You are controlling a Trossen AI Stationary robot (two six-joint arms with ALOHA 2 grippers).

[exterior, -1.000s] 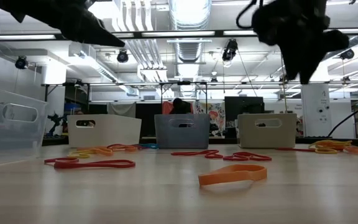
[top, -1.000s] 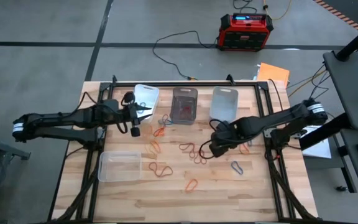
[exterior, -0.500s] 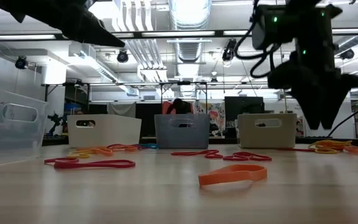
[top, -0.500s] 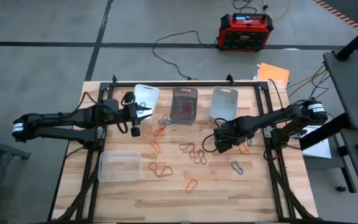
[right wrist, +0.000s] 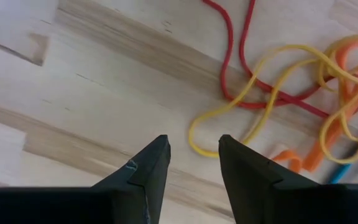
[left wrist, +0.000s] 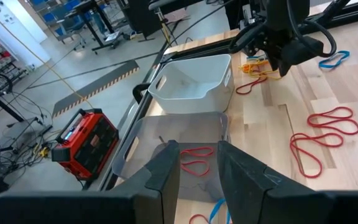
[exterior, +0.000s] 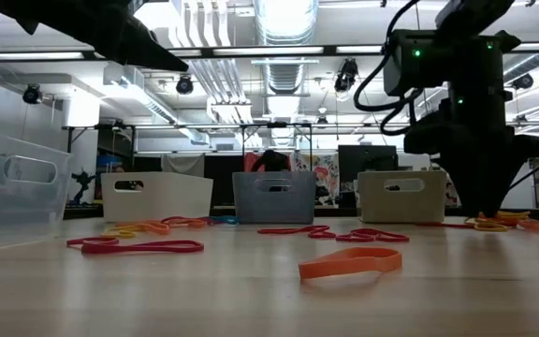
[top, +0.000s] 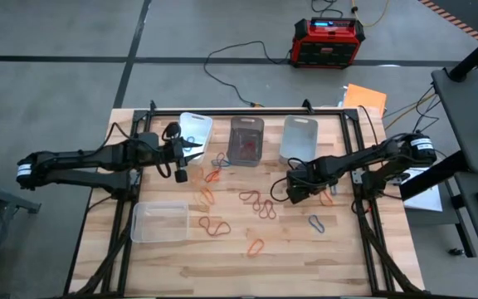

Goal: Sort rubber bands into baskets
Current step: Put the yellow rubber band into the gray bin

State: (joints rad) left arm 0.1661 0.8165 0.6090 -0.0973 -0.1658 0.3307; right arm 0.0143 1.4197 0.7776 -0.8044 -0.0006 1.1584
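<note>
Right wrist view: yellow band [right wrist: 253,112] just ahead of right gripper [right wrist: 193,155] (fingers parted).

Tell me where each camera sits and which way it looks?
High: overhead, slanting down on the wooden table, both dark arms.
Low: table height, looking level across at the flat orange rubber band; arms hang above.
Left wrist: past its fingers into the smoky translucent basket.
Right wrist: down past its fingers at the thin yellow rubber band.
High and low both show three far baskets.
</note>
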